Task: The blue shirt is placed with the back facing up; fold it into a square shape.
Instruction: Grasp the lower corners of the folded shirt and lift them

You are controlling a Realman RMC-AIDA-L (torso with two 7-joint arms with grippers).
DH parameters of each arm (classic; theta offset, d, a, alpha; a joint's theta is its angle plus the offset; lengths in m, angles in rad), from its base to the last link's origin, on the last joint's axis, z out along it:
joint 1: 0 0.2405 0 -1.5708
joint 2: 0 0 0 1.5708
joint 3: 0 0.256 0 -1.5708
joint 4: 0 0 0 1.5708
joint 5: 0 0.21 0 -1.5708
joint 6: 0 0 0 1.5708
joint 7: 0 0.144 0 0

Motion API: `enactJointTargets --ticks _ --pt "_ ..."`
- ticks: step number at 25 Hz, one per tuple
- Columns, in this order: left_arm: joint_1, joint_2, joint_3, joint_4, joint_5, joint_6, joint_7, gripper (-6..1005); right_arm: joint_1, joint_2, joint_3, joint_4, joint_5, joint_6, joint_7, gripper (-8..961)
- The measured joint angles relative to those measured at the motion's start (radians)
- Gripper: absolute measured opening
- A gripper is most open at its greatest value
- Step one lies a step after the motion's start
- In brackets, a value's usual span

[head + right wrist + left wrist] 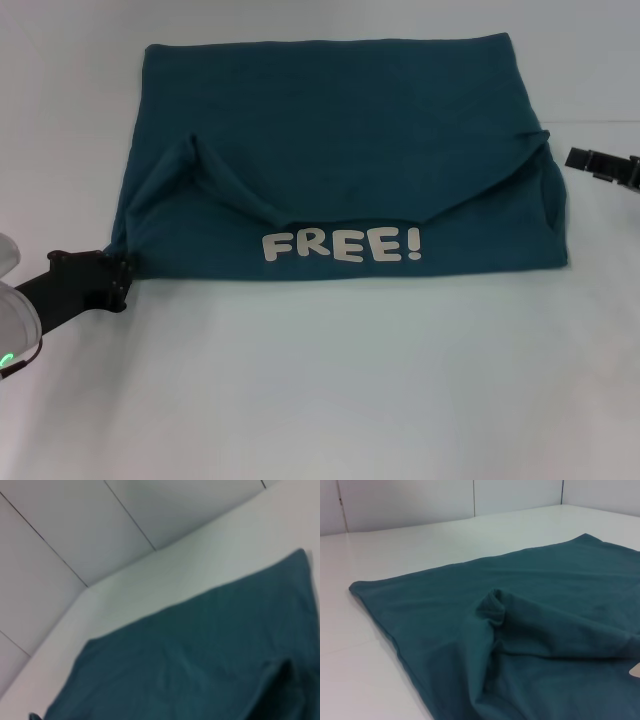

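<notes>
- The left gripper (pixel 120 272) is sitting low on the white table (pixel 330 390), touching the near left corner of the blue shirt (pixel 340 130); whether it is pinching the cloth cannot be told.
- The blue shirt is lying folded mid-table, its "FREE!" print (pixel 341 245) facing up along the near edge.
- The right gripper (pixel 578 158) is hovering just beside the shirt's right edge, holding nothing; how far open it is cannot be told.

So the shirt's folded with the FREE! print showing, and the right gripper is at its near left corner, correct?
Not quite: the head view shows the left gripper at the near left corner of the shirt, FREE! print showing. The right gripper is off the right edge.
</notes>
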Motion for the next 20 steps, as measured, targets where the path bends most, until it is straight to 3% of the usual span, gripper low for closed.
enactJointTargets --ticks 5,20 --pt "0.002 -0.002 0.000 0.002 0.001 0.005 -0.003 39 0.003 -0.005 -0.006 0.000 -0.085 0.010 0.059 676" --pt "-0.006 0.000 0.002 0.014 0.007 0.045 -0.026 45 -0.012 -0.008 -0.133 -0.001 -0.165 0.060 0.172 671"
